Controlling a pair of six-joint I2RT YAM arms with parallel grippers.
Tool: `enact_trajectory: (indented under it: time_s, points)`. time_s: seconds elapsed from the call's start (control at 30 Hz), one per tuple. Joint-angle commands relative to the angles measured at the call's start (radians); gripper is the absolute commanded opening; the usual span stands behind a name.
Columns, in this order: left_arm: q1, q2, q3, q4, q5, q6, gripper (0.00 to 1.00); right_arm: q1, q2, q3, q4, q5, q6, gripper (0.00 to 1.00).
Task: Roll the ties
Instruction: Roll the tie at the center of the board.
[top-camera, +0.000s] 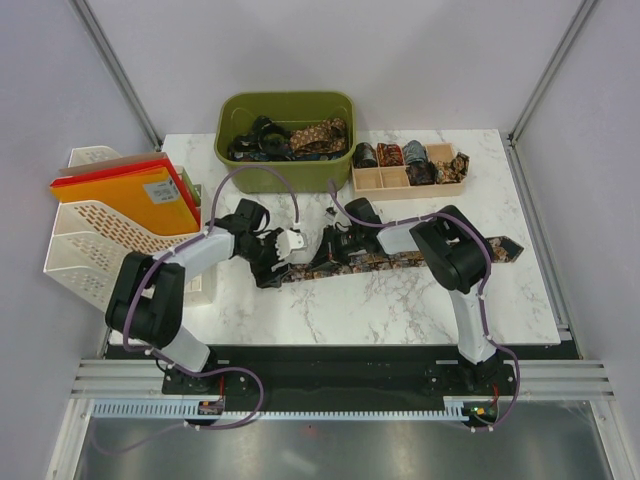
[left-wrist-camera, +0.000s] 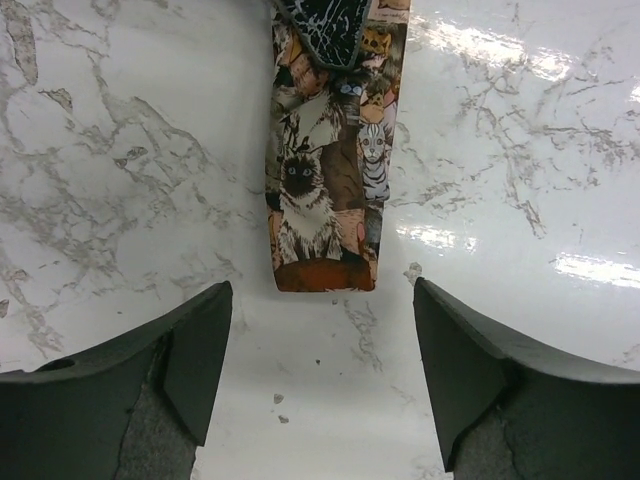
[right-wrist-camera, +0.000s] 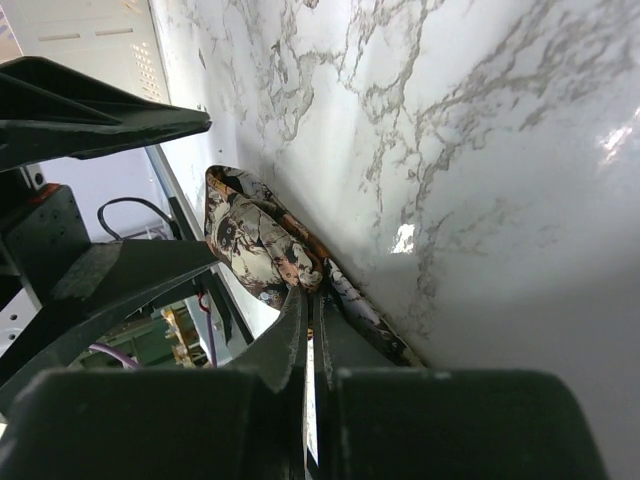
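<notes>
A long tie (top-camera: 400, 262) with a brown cat print lies flat across the marble table (top-camera: 400, 310), its pointed end at the right. In the left wrist view its blunt folded end (left-wrist-camera: 325, 200) lies just ahead of my left gripper (left-wrist-camera: 320, 370). That gripper is open, with only bare table between its fingers (left-wrist-camera: 195, 350). My right gripper (right-wrist-camera: 312, 300) is shut, its tips pinching a raised fold of the tie (right-wrist-camera: 250, 240). From above, both grippers meet at the tie's left end, the left gripper (top-camera: 272, 268) beside the right gripper (top-camera: 335, 245).
A green bin (top-camera: 240, 165) at the back holds several loose ties. A wooden tray (top-camera: 385, 180) to its right holds rolled ties. White racks with orange folders (top-camera: 125, 195) stand at the left edge.
</notes>
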Motion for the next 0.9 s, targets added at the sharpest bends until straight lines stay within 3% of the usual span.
enact_trajectory:
  time_s: [0.0,0.33,0.87]
  points:
    - [-0.009,0.031,-0.005,0.084,0.000,-0.001,0.77,0.008,0.004,0.009,-0.045,0.047,-0.052,0.00]
    - [-0.003,0.031,0.024,0.120,-0.003,0.005,0.46,0.022,0.063,0.067,0.039,0.034,0.008,0.00]
    - [-0.041,0.040,0.176,-0.008,0.094,0.000,0.40,0.017,0.055,0.042,0.036,0.053,0.009,0.00]
